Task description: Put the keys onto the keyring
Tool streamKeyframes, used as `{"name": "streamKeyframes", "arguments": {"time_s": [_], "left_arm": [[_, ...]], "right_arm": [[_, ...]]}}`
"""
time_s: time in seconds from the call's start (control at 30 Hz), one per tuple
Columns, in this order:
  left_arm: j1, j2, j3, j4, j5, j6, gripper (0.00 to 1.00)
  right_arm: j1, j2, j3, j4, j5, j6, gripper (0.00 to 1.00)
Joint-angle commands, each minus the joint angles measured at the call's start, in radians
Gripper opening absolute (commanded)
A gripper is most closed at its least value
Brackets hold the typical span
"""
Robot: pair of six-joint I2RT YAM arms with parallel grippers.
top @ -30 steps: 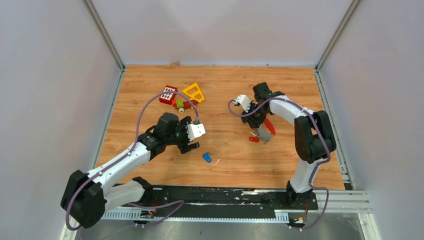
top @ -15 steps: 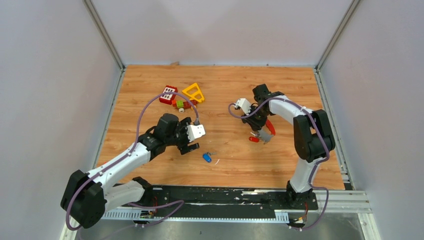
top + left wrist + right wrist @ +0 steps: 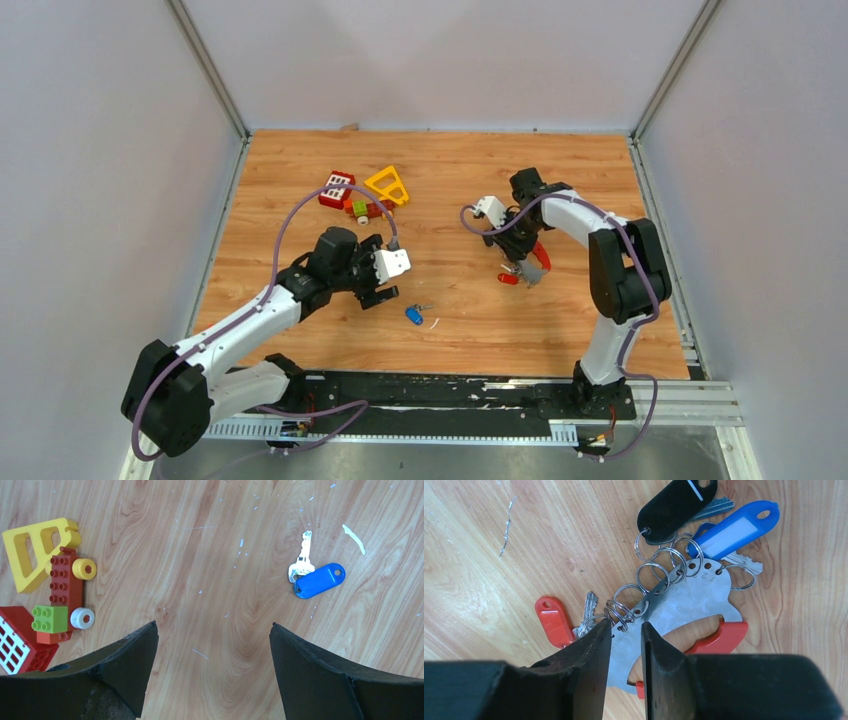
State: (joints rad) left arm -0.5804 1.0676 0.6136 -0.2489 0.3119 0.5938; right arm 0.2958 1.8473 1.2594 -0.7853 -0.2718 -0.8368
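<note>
The right gripper [image 3: 625,630] is closing on the keyring [image 3: 684,605] at lower centre, a thin edge hold that may slip; the left gripper [image 3: 212,630] hangs open, blue key [image 3: 317,580] loose at upper right.

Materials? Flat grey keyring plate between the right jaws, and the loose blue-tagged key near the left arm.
The flat grey keyring plate: looks like brushed metal, with a dull sheen, punched holes and stamped marks. Its red clip edge: glossy, probably plastic. The loose blue-tagged key: tag smooth, likely moulded plastic; blade bright silver metal.
</note>
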Motion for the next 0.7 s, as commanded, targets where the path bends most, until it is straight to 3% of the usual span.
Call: {"name": "streamKeyframes", "arguments": {"time_s": [0.0,0.27,0.5,0.67], "left_arm": [[-0.001,-0.007,-0.006,0.031,0.006,0.014,0.89],[-0.001,-0.001,-0.006,0.033,0.006,0.016,0.89],[-0.001,0.006,-0.005,0.036,0.006,0.021,0.89],[-0.002,0.016,0.0,0.04,0.007,0.027,0.89]], "right_arm": [[-0.001,0.024,0.01,0.006,-0.037,-0.016,0.28],[-0.001,0.046,0.008,0.015,-0.049,-0.008,0.2],[0.0,0.025,0.006,0.008,-0.061,-0.005,0.01],[-0.004,-0.027,-0.001,-0.011,-0.075,-0.013,0.0]]}}
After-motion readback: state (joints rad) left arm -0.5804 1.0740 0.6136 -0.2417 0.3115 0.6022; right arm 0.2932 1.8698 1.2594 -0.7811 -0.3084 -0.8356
